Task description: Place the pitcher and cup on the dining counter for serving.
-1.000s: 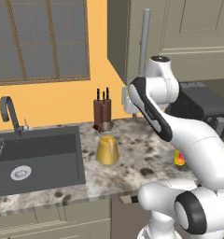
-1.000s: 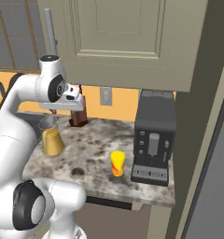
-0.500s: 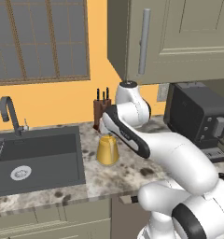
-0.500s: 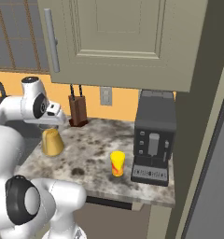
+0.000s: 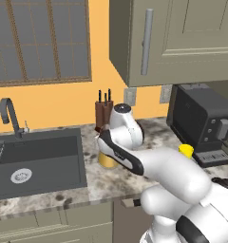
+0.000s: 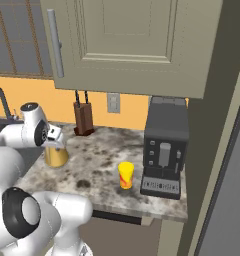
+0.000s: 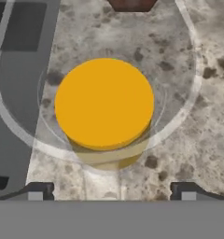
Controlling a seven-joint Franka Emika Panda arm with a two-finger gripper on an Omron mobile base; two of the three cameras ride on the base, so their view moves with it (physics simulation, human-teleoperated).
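The pitcher (image 7: pixel 104 103) stands on the sink counter, clear glass with golden-yellow liquid, seen from straight above in the hand view. My gripper (image 7: pixel 111 190) hangs open at its handle, one fingertip on each side, touching nothing. From the right base view the gripper (image 6: pixel 54 142) sits just above the top of the pitcher (image 6: pixel 56 156). In the left base view my arm covers most of the pitcher (image 5: pixel 105 160). The small yellow cup (image 6: pixel 125 175) stands apart to the right, in front of the coffee machine; its top (image 5: pixel 185 150) peeks over my arm. The dining counter is out of view.
A knife block (image 6: pixel 83 118) stands against the wall just behind the pitcher. A dark sink (image 5: pixel 35 161) with a faucet (image 5: pixel 9 114) lies to the left. A black coffee machine (image 6: pixel 164 147) is at the right end. Wall cabinets (image 6: pixel 127 45) hang overhead.
My arm has swung left and down from above the counter's middle until the hand is over the pitcher. The jaws stay open. Pitcher and cup have not moved.
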